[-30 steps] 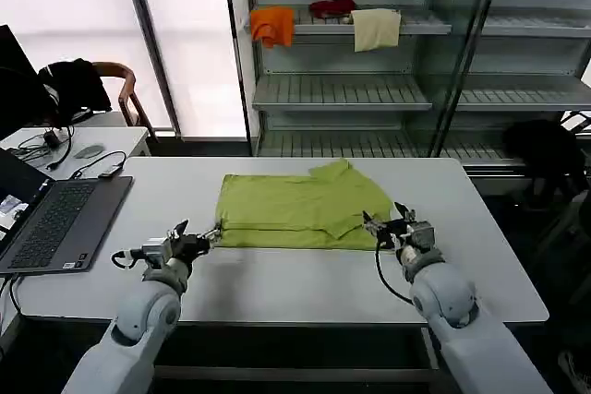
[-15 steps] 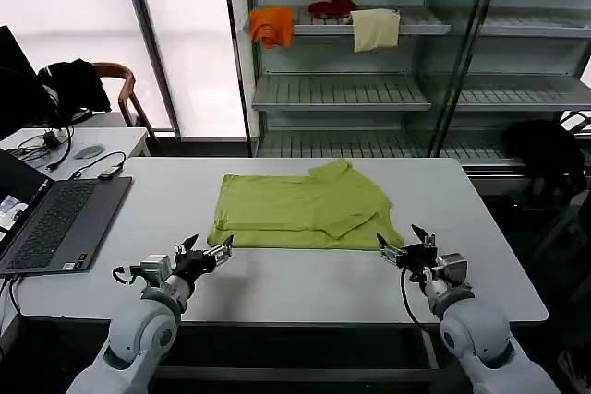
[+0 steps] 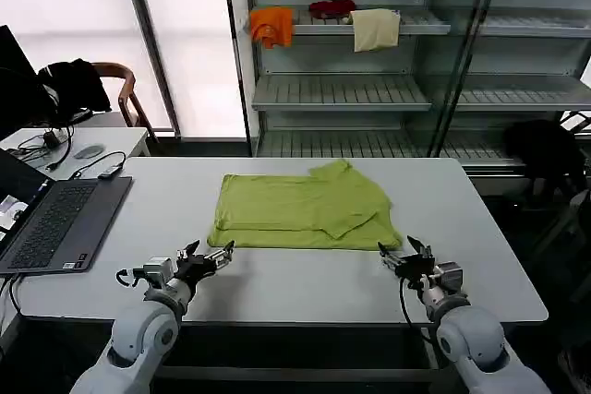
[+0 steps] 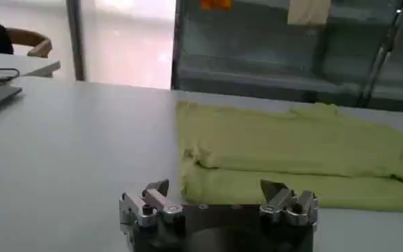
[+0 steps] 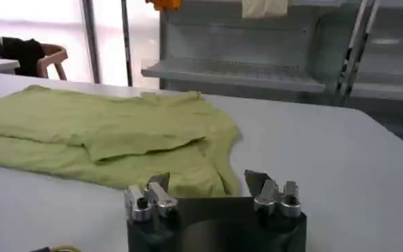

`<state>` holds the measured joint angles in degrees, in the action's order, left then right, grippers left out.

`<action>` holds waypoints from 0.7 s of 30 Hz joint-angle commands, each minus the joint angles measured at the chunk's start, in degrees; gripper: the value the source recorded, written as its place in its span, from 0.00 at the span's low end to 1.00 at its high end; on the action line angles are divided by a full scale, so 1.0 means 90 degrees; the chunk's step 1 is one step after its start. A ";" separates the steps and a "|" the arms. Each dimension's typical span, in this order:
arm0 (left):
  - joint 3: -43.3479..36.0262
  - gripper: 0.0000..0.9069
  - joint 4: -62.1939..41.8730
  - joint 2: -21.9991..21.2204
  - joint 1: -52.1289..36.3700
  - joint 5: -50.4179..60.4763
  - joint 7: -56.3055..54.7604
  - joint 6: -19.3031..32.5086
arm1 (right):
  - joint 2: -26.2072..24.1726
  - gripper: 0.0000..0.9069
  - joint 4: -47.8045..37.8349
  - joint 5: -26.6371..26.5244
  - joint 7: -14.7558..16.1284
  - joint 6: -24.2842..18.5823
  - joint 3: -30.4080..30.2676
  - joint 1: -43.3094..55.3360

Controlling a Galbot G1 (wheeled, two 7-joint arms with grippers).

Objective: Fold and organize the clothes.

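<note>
Both grippers have pulled back from the shirt's near edge since 1 second ago, and now sit with their fingertips close to the cloth's near corners, well short of the front edge of the table. Across the white table [image 3: 305,288] lies the lime-green T-shirt [image 3: 300,209], partly folded flat at the middle, its near hem doubled over and a sleeve flap resting on top toward the right side. On the table's left end stands an open laptop [image 3: 57,223]. Behind the table, a metal shelf unit [image 3: 342,89] carries an orange cloth [image 3: 272,25] and a cream cloth [image 3: 376,29] on its upper level. Low at the shirt's left corner is the left gripper [image 3: 211,256], its 2 fingers spread apart and holding nothing, just short of the hem. Opposite it, off the shirt's right corner, the right gripper [image 3: 404,253] also has its fingers spread and empty, apart from the fabric.
</note>
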<state>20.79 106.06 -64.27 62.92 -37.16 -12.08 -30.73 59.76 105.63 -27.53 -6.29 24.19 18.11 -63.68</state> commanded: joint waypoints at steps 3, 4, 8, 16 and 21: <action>0.0037 0.73 -0.0307 0.0005 -0.0050 -0.0015 0.0055 0.0023 | 0.0021 0.70 -0.0118 0.0077 0.0019 -0.0050 -0.0094 0.0032; 0.0042 0.71 -0.0349 0.0006 -0.0068 -0.0015 0.0070 0.0034 | 0.0025 0.70 -0.0125 0.0084 0.0020 -0.0050 -0.0107 0.0046; 0.0051 0.64 -0.0511 -0.0001 -0.0125 -0.0011 0.0165 0.0070 | 0.0031 0.63 -0.0168 0.0099 0.0017 -0.0047 -0.0123 0.0090; 0.0015 0.03 -0.0647 -0.0005 -0.0177 0.0030 0.0323 0.0110 | 0.0062 0.46 -0.0216 0.0096 0.0009 -0.0027 -0.0113 0.0092; 0.0004 0.01 -0.0623 0.0010 -0.0162 0.0051 0.0353 0.0131 | 0.0058 0.24 -0.0201 0.0084 0.0010 -0.0019 -0.0102 0.0093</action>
<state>20.87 101.39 -64.19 61.55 -36.71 -9.35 -29.50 60.18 104.13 -26.93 -6.34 24.08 17.38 -62.99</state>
